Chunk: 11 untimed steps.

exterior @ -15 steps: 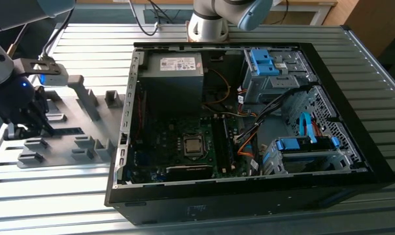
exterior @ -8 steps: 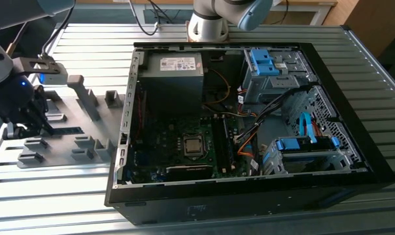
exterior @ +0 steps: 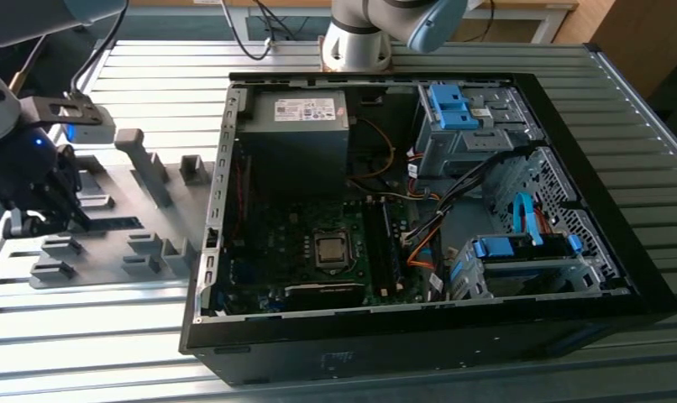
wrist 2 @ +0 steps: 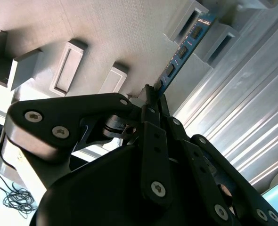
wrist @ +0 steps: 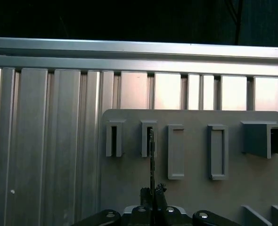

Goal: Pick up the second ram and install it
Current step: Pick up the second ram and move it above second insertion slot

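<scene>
The gripper (wrist 2: 153, 94) is pressed together on one end of the ram stick (wrist 2: 181, 49), pinching its two flat faces so the thin board stays on edge and cannot twist. In the second wrist view the stick runs straight out from the fingertips, and its far end lies in the gap between two raised grey blocks (wrist 2: 224, 37). The first wrist view shows the same stick (wrist: 151, 160) edge-on as a thin dark line from the gripper (wrist: 152, 190) to one of the slotted blocks (wrist: 148, 139). Those blocks stand on a grey holder tray (exterior: 126, 252), and their slots appear made to keep a stick upright so it can be grasped from above; whether the stick is lifted free of its slot I cannot tell. In the exterior view the gripper (exterior: 42, 214) hangs over that tray at the exterior view's left, on the ribbed metal table (exterior: 92, 353). The open computer case (exterior: 428, 336) lies right beside the tray, to the exterior view's right — on its side, so the motherboard (exterior: 316, 252) faces up and can be reached from above
</scene>
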Motion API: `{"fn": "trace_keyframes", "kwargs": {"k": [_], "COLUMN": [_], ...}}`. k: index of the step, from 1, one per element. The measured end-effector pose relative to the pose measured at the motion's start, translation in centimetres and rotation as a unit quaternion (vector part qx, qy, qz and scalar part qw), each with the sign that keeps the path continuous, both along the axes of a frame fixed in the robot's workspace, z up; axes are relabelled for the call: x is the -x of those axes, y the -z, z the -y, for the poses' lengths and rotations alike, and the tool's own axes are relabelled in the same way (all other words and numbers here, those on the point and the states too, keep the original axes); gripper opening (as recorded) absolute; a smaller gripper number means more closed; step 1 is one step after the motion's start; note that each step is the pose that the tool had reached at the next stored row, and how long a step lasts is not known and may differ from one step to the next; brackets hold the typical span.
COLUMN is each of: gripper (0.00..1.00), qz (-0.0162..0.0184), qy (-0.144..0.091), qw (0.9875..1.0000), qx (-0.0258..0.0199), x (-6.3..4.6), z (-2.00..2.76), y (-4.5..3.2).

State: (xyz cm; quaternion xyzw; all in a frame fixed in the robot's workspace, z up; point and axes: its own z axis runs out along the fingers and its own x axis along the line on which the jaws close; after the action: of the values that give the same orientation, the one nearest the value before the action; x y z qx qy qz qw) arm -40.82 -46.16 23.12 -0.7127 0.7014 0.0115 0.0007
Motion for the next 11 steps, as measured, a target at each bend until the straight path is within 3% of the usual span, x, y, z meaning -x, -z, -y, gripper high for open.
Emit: {"fn": "trace_keyframes", "kwargs": {"k": [11], "gripper": [0.14], "qz": [0.0], "qy": [0.0], "qw": [1.0], "qx": [0.0], "x": [0.0], "z": [0.0], "y": [-0.37]}}
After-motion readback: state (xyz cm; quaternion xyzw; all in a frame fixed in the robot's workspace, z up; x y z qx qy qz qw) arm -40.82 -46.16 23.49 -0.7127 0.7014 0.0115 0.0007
